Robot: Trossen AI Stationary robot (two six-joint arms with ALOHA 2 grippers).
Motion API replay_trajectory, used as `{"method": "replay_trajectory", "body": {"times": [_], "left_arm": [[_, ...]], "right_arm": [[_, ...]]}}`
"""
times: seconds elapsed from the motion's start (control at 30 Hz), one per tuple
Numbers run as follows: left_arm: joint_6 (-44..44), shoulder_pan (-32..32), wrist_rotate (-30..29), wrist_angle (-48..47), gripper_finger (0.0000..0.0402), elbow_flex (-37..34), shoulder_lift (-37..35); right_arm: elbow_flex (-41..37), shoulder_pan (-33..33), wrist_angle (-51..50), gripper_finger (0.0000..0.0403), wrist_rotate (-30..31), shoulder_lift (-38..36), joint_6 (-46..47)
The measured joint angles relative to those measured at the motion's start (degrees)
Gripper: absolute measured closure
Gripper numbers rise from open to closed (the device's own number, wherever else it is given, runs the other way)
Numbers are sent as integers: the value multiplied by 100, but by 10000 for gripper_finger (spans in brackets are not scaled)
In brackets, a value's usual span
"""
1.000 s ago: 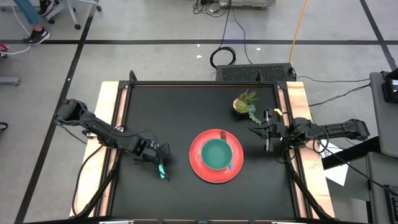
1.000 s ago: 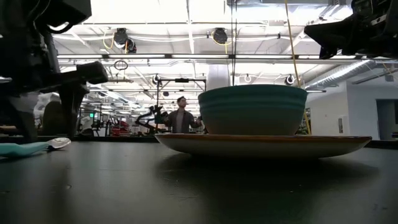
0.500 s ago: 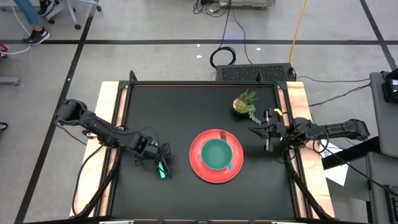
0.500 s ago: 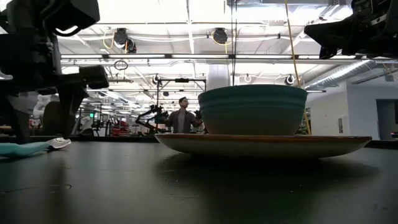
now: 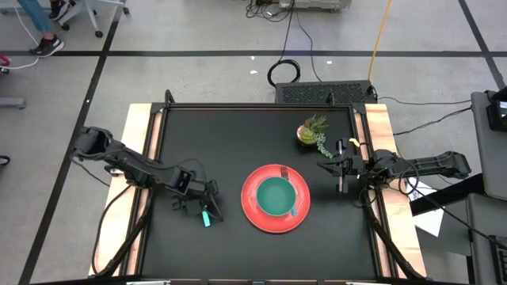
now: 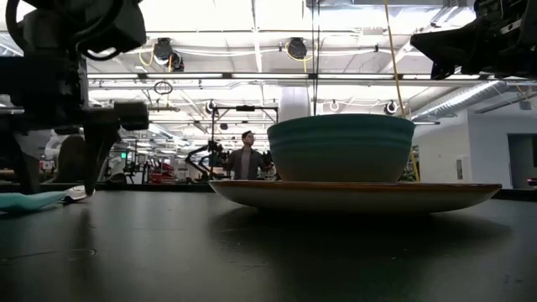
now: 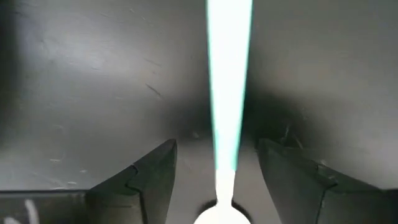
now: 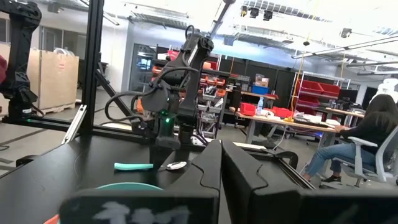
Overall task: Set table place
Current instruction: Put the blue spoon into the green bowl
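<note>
Evidently the left gripper [image 5: 203, 207] hangs low with its fingers [image 7: 152, 180] spread wide on either side of the teal-handled metal spoon [image 7: 227, 93], gripping nothing; the spoon lies flat on the matte-black tabletop [image 5: 238, 142] between them, centred, presumably so they can close on the slim handle. Off to this gripper's side sits the round red plate [image 5: 252, 214] carrying the teal bowl [image 5: 275, 195]. Beyond the plate, the right gripper [image 5: 339, 168] waits, fingers together and empty.
</note>
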Motion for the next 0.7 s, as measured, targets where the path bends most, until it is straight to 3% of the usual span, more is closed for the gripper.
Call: {"method": "replay_trajectory", "body": {"times": [0.7], "left_arm": [[-25, 3, 61, 6, 176, 18, 390]], "right_arm": [[-1, 0, 42, 403, 1, 2, 0]]}}
